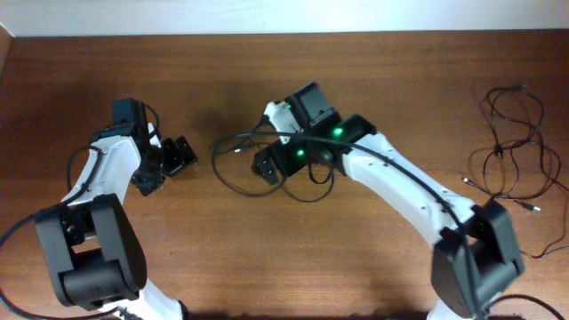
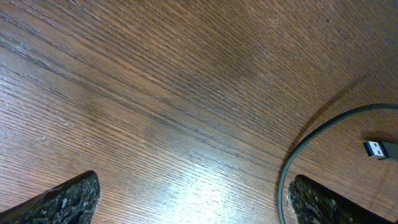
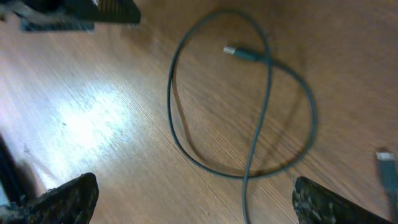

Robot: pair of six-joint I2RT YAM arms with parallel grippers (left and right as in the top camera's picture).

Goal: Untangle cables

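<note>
Between the two pincers, from overhead, one thin black cable (image 1: 222, 175) lies looped on the bench (image 1: 356, 267). The left pincer (image 1: 180, 156) sits just beside it, spread and empty. The right pincer (image 1: 267, 165) hangs spread over its other end. More cables (image 1: 511, 151) lie to the right of the right arm.

From the left wrist, the cord arcs past one fingertip (image 2: 323, 202), and its plug (image 2: 379, 149) points across towards the gap.

From the right wrist, the loop crosses itself ahead of the jaws, its long axis slanting.

It looks light and limp; I'd pinch it near the plug.
</note>
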